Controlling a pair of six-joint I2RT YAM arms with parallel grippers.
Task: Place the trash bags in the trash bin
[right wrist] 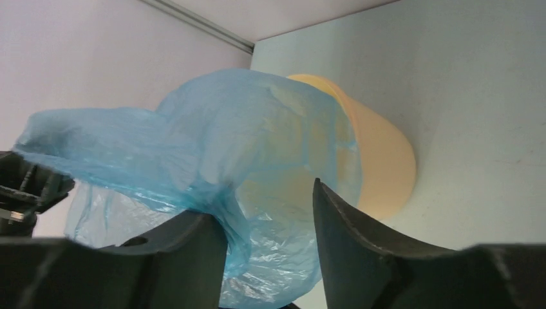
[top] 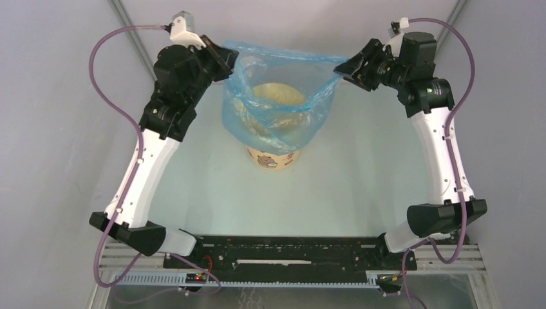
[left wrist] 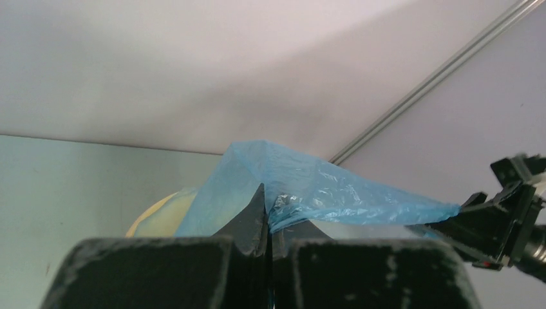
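The light-blue trash bag hangs stretched between my two grippers, its mouth spread over the pale-yellow trash bin, whose lower printed side shows below the film. My left gripper is shut on the bag's left edge; in the left wrist view the closed fingertips pinch the film, with the bin rim behind. My right gripper is at the bag's right edge. In the right wrist view its jaws stand apart, the film draped over the left finger, the bin beyond.
The bin stands at the table's far middle, near the back wall. The grey side walls stand close to both arms. The arms' base rail runs along the near edge.
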